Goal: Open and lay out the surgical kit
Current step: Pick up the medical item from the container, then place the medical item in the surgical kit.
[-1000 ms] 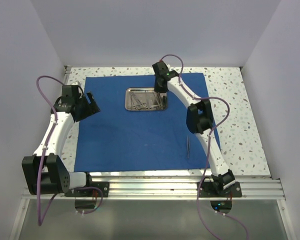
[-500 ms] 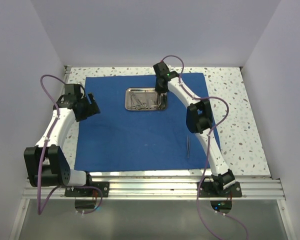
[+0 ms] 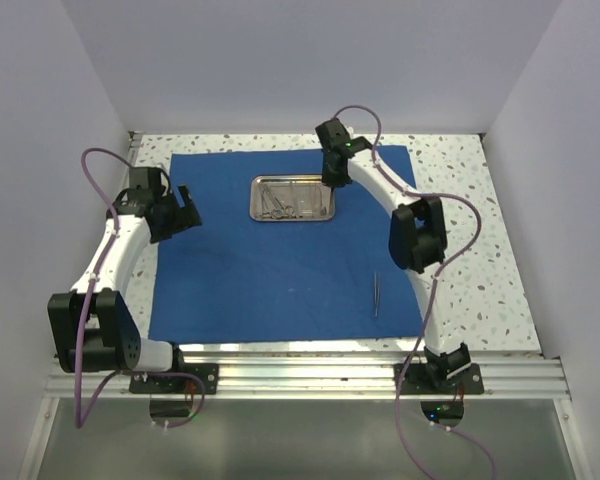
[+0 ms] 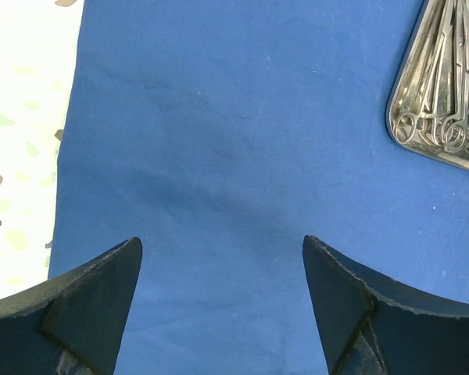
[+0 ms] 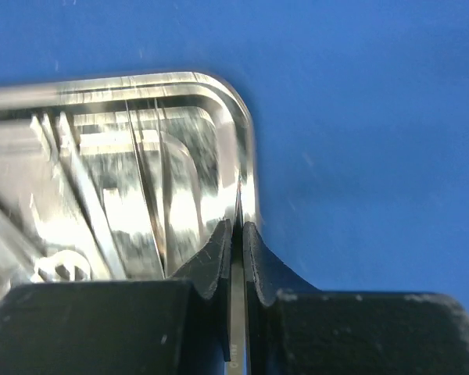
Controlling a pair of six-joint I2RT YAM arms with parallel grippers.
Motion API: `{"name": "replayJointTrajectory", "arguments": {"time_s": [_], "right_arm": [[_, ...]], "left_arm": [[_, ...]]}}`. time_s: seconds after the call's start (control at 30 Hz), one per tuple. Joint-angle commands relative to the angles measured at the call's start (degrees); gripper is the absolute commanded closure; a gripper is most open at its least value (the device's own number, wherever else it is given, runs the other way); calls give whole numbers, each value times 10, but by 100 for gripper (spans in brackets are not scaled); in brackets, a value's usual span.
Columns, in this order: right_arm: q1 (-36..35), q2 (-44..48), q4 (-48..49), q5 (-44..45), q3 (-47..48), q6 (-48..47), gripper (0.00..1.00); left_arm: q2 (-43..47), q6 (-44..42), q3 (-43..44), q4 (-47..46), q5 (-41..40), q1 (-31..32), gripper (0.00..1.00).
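The royal-blue cloth (image 3: pixel 280 260) lies spread flat on the table. On its far half sits the steel tray (image 3: pixel 292 218) holding several silver ring-handled instruments (image 3: pixel 285 200). My right gripper (image 3: pixel 332 180) is at the tray's right end, and in the right wrist view it (image 5: pixel 237 223) is shut on a slim instrument. One pair of tweezers (image 3: pixel 376 293) lies apart on the cloth's near right. My left gripper (image 3: pixel 185 212) hovers over the cloth's left part, open (image 4: pixel 221 240) and holding nothing. The tray's rim (image 4: pixel 392 125) shows at the upper right of the left wrist view.
Speckled tabletop (image 3: pixel 480 260) borders the cloth on the right, far and left sides. White walls close in the back and both sides. A metal rail (image 3: pixel 300 375) with both arm bases runs along the near edge.
The right gripper has closed onto a slim instrument and the right arm has shifted slightly to the right. The left arm came down a little and its jaws widened.
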State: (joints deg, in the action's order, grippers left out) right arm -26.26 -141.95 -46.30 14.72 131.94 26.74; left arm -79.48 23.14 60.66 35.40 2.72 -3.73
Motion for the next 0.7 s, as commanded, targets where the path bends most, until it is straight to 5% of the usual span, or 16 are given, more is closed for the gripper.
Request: {"name": "replayJointTrajectory", "arguments": {"time_s": [0.0, 0.17, 0.33, 0.47, 0.67], "right_arm": [[4, 185, 16, 27, -103, -23, 100], [3, 379, 89, 34, -425, -40, 100], [4, 509, 93, 36, -634, -25, 100], [3, 557, 110, 29, -722, -6, 100], [3, 535, 134, 32, -791, -13, 100]], "left_arm": [[21, -6, 33, -11, -7, 0, 12], [23, 23, 38, -16, -9, 1, 9], [51, 20, 33, -37, -88, 9, 7], [41, 5, 61, -21, -142, 24, 6], [39, -19, 76, -33, -69, 28, 7]]}}
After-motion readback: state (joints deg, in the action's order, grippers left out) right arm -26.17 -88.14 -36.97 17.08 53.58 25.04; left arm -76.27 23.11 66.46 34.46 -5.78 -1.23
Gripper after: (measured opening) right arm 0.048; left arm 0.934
